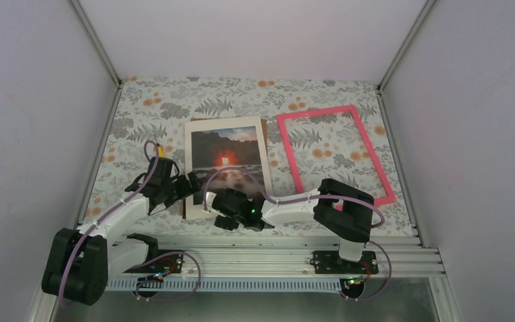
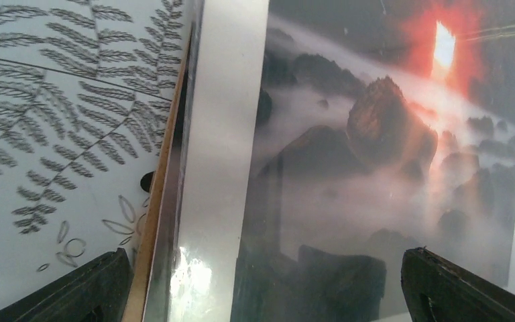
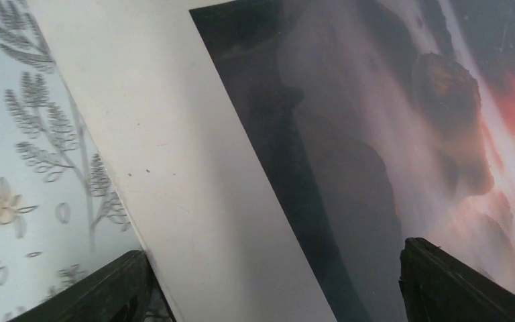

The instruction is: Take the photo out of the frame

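Note:
The photo (image 1: 226,144) lies face up mid-table, white-bordered, with a red sun over dark clouds; its surface looks glossy. The pink frame (image 1: 316,112) lies empty to its right on the tablecloth. My left gripper (image 1: 191,184) hovers open over the photo's near-left corner; in the left wrist view its fingers (image 2: 87,288) straddle the photo (image 2: 349,168) at its left border. My right gripper (image 1: 220,211) is open at the photo's near edge, and the right wrist view shows its fingers (image 3: 100,292) spread across the white border of the photo (image 3: 194,168). Neither gripper (image 2: 261,295) (image 3: 275,288) holds anything.
A brown backing board (image 2: 149,235) lies under the photo and sticks out along its left side (image 1: 186,201). The floral tablecloth (image 1: 141,121) covers the table. White walls close in the left, right and back. A metal rail (image 1: 275,251) runs along the near edge.

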